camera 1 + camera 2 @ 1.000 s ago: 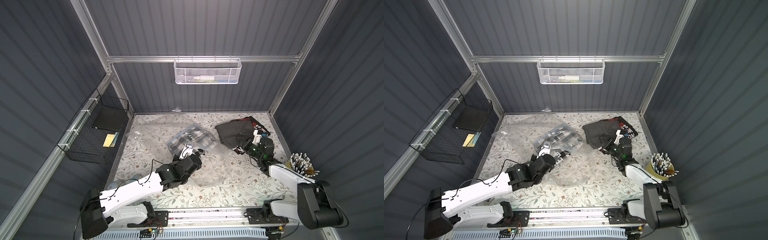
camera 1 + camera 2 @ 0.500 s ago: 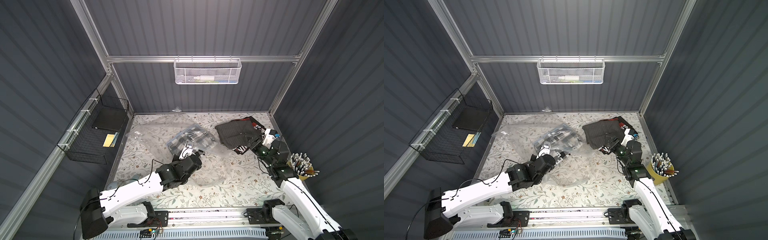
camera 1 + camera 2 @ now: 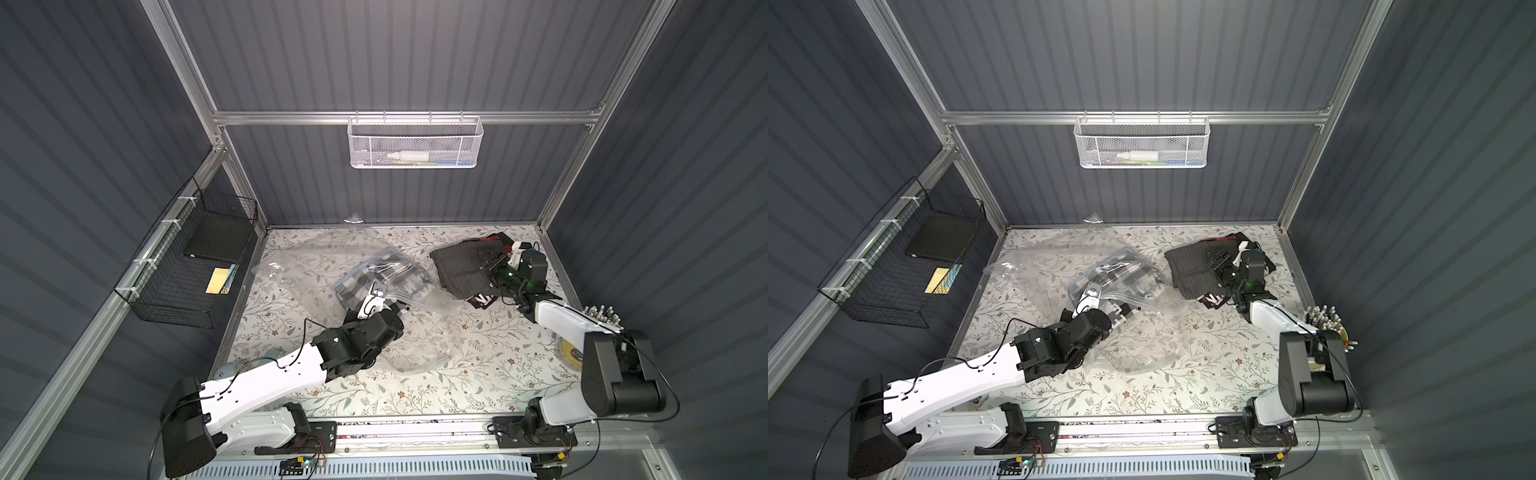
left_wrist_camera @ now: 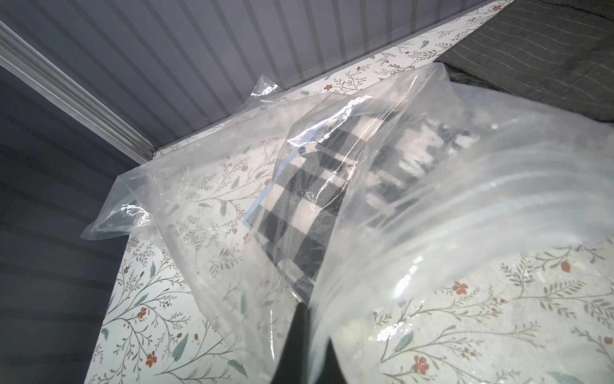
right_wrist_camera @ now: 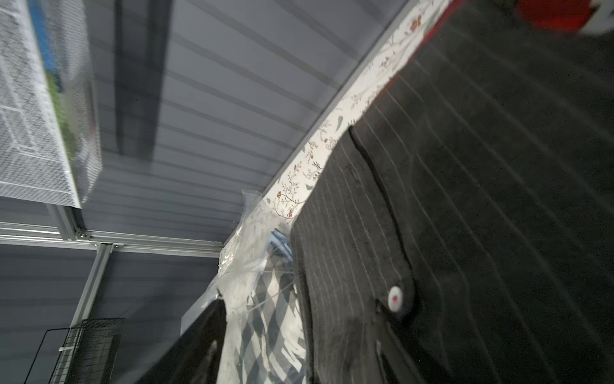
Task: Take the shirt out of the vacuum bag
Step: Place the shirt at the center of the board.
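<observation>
Vacuum bag (image 3: 324,266) is lying crumpled across the middle of the tabletop (image 3: 415,374). It runs from near the far-left corner toward centre, and one corner curls up against the back wall. The checkered shirt (image 3: 399,274) is inside it, folded, in the part of the bag nearest the centre. Both top views agree: bag (image 3: 1050,266), shirt (image 3: 1133,274).

Left gripper (image 3: 384,301) is at the bag's near side, right by the shirt. The fingers (image 4: 299,332) are closed, pinching clear plastic. The left wrist view shows the film bulging up around them, with the shirt (image 4: 299,212) visible through it. The bag's zip edge (image 3: 432,305) runs from there toward the right side of the tabletop.

Right gripper (image 3: 490,266) is in the far-right corner, well above a dark pinstriped garment (image 3: 457,266) that lies outside the bag. Its fingers are spread. The right wrist view shows one finger (image 5: 206,349) next to the garment's edge (image 5: 465,199), and the other is hard to make out against the dark cloth. No fabric sits between them. That garment just touches or overlaps the bag's right end.

A black cloth with white lettering (image 3: 482,298) pokes out from under the garment's near edge.

Also there:
- a cup of pens (image 3: 598,316) at the right edge
- a white mesh basket (image 3: 413,141) on the back wall
- a black wire basket (image 3: 187,266) on the left wall
</observation>
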`<state>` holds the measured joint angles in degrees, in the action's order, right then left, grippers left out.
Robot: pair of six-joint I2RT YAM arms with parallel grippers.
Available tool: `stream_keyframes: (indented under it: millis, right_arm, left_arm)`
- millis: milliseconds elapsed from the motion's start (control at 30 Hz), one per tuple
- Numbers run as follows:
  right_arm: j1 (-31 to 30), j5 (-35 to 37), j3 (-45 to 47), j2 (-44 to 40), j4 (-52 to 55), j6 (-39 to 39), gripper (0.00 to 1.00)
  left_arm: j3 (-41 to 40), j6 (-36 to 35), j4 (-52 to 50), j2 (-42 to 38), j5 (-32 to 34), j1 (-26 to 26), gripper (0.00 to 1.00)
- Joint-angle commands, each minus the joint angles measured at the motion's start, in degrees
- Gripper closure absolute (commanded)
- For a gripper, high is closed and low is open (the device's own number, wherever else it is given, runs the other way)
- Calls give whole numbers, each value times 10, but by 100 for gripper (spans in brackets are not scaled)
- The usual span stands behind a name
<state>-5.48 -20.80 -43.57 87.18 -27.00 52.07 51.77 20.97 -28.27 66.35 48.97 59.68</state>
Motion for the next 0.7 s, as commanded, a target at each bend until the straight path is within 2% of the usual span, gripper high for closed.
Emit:
stream_keyframes:
  millis: [0,167,333,567,667]
  right_arm:
    - [-4,-16,25,41,-72,17,31]
    - [0,13,13,102,-61,-20,32]
    - [13,77,-17,127,-29,-48,32]
    - [26,87,-78,145,-6,-59,32]
    - [25,67,-111,160,8,-64,32]
  left_arm:
    - [7,-3,-18,-13,13,2,100]
    - [2,-11,-9,-2,10,2,100]
    - [1,-7,-9,3,8,2,100]
    - [-2,-7,-4,7,6,2,100]
    - [-1,-4,-3,13,3,2,100]
